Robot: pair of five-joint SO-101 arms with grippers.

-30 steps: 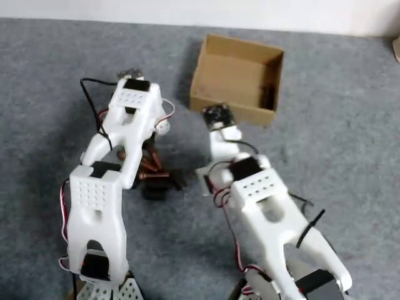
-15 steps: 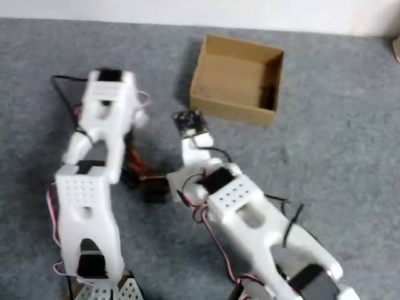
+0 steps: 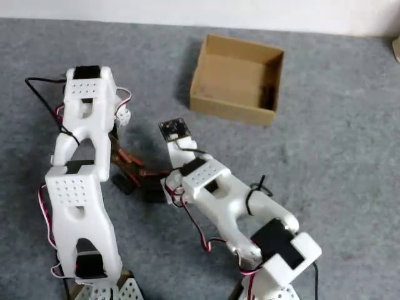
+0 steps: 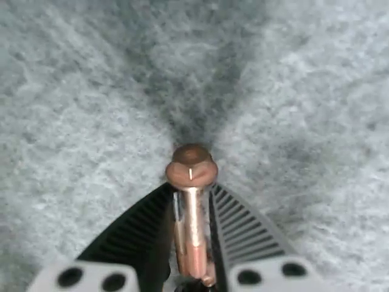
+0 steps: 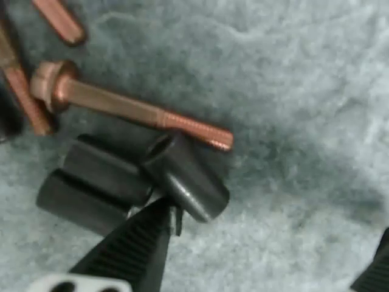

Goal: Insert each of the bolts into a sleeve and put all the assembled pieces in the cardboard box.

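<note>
Your left pincer (image 4: 191, 190): clamped on one bolt (image 4: 191, 171), unsleeved. Your right pincer (image 5: 273, 225): agape over loose sleeves (image 5: 182, 176), well apart from cardboard box (image 3: 215, 103). Judged: insertions and boxing remain.

White arms (image 3: 78, 194), black servos (image 3: 275, 236) — red wiring (image 3: 190, 215), black jaws

The bolt (image 4: 191, 201) is copper-toned metal, smooth with a dull sheen. The sleeves (image 5: 185, 176) are dark, smooth and faintly glossy. The cardboard box (image 3: 228, 103) is matt, and the grey carpet (image 3: 337, 156) is fuzzy.
</note>
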